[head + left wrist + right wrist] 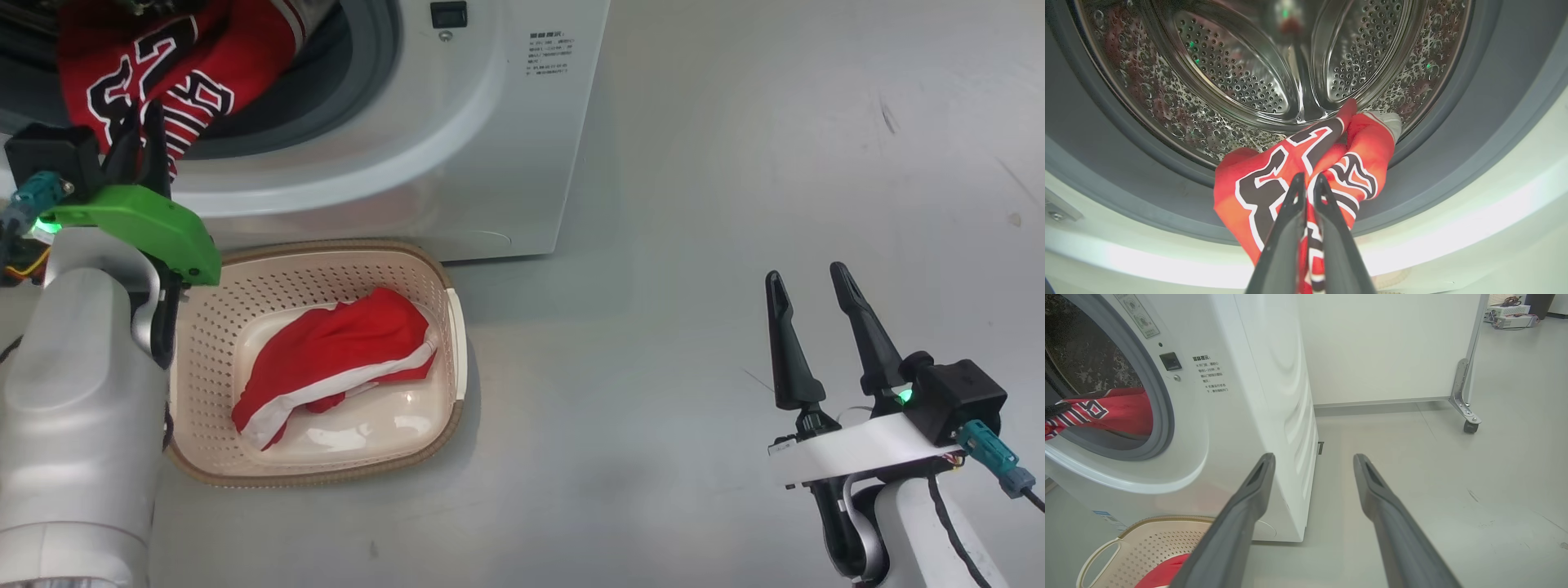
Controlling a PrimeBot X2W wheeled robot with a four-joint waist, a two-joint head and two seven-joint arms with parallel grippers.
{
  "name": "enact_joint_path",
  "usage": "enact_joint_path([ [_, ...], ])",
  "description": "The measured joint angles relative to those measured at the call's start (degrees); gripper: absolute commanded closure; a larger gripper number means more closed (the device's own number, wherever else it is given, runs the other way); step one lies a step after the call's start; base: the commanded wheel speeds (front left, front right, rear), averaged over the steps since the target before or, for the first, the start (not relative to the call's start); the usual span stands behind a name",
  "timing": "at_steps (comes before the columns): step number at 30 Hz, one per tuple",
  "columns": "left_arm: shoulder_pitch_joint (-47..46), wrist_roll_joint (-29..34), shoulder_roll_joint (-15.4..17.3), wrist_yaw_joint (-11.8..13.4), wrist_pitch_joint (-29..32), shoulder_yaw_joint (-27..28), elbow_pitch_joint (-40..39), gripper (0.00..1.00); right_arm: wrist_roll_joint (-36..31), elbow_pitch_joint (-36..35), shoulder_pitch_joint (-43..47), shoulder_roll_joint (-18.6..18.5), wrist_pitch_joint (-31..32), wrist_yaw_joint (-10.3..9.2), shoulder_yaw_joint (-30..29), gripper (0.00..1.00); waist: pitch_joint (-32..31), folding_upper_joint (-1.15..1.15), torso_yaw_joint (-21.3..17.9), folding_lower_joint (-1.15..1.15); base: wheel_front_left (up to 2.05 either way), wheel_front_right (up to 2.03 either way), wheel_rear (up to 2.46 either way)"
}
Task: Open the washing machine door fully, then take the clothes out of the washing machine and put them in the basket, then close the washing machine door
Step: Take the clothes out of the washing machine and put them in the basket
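The white washing machine point(490, 122) fills the top left, its grey-ringed drum mouth point(1126, 196) uncovered; the washing machine door is out of view. A red jersey with black-and-white lettering point(155, 73) hangs over the lower lip of the mouth. My left gripper point(139, 122) is shut on it, its fingers point(1290, 220) pinching the fabric point(1257, 188) just outside the drum. Another red and white garment point(343, 351) lies in the cream basket point(445, 327) on the floor below the mouth. My right gripper point(812, 314) hangs open over bare floor at the right, holding nothing.
Grey floor point(735, 204) stretches to the right of the machine. A white partition on a castor foot point(1470, 424) stands behind it. The basket's white handle point(1098, 555) shows by the machine's foot.
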Motion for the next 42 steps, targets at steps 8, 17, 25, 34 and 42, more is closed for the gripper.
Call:
enact_joint_path([
  [8, 6.15, -0.71, 0.02, -0.23, 0.0, -0.11, -7.38, 1.0, 0.0, 0.44, 2.96, -0.36, 0.01, 0.24, -0.51, 0.0, -5.5, 0.0, 2.63, 0.0, 0.0, 0.0, 0.0],
  [17, 13.99, -0.71, -1.57, -0.66, 0.0, -0.48, -14.56, 1.0, 0.0, 0.51, 5.47, -0.75, 0.01, 0.25, -1.59, 0.0, -9.84, 0.0, 4.31, 0.0, 0.0, 0.0, 0.0],
  [25, 20.42, -0.56, -2.98, -0.67, -0.01, -1.32, -22.25, 1.0, 0.0, 0.55, 7.55, -0.78, 0.01, 0.48, -1.56, 0.0, -13.45, 0.0, 5.76, 0.0, 0.0, 0.0, 0.0],
  [34, 26.33, -0.4, -3.25, -0.7, -0.01, -1.49, -28.54, 1.0, 0.01, 0.14, 9.35, -0.78, 0.01, 0.51, -1.37, 0.0, -16.03, 0.0, 6.78, 0.0, 0.0, 0.0, 0.0],
  [42, 30.6, -0.4, -3.3, -0.71, -0.01, -2.01, -29.96, 1.0, 0.1, -1.07, 9.89, -0.77, 0.01, 0.88, -0.92, 0.0, -15.59, 0.0, 6.64, 0.0, 0.0, 0.0, 0.0],
])
